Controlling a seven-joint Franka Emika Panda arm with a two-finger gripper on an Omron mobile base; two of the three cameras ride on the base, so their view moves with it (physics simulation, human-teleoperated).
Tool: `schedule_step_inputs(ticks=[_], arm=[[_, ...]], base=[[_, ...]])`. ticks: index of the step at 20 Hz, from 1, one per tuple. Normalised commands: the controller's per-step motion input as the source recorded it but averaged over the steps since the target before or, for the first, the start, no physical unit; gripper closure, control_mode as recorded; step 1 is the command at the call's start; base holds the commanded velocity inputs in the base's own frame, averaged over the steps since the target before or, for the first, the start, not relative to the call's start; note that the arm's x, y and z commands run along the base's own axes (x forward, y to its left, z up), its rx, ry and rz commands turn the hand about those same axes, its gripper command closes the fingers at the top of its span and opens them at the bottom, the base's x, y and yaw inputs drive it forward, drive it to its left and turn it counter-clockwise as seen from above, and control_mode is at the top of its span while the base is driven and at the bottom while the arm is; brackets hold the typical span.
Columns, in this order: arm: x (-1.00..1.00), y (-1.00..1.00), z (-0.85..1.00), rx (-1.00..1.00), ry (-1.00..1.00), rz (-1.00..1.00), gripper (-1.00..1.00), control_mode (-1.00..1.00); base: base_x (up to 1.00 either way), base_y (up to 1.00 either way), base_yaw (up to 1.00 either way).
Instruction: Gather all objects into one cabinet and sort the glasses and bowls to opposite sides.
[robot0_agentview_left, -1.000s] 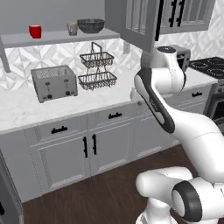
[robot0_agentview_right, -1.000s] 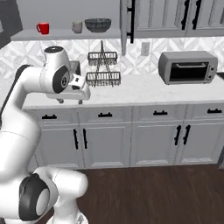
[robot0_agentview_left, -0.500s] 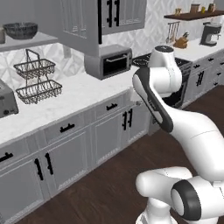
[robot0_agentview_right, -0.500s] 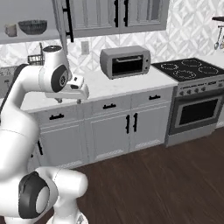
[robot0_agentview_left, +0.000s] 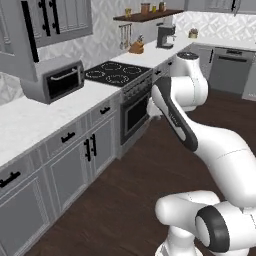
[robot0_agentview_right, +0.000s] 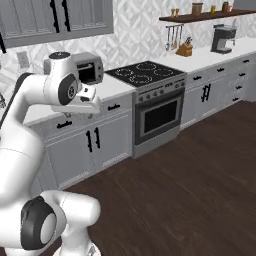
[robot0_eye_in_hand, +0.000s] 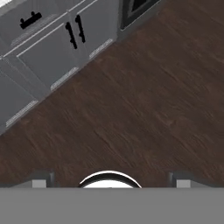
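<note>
Cabinet (robot0_agentview_left: 55, 20) far off; pincer (robot0_eye_in_hand: 109, 180) spread wide, empty, above floor (robot0_eye_in_hand: 144, 109).

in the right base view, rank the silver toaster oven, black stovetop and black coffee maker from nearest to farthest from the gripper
1. Silver toaster oven: on the white counter just behind the open gripper.
2. Black stovetop: further along the counter run, above the oven door.
3. Black coffee maker: far down the counter, near the wooden wall shelf.
</note>
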Motion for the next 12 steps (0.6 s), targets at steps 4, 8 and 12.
schedule_step_inputs(ticks=[4, 8, 12], arm=[[0.0, 0.0, 0.0, 0.0, 0.0, 0.0, -1.0, 1.0], [0.0, 0.0, 0.0, 0.0, 0.0, 0.0, -1.0, 1.0], [0.0, 0.0, 0.0, 0.0, 0.0, 0.0, -1.0, 1.0]], base=[[0.45, -0.6, -0.48], [0.59, -0.61, -0.44], [0.69, -0.51, -0.43]])
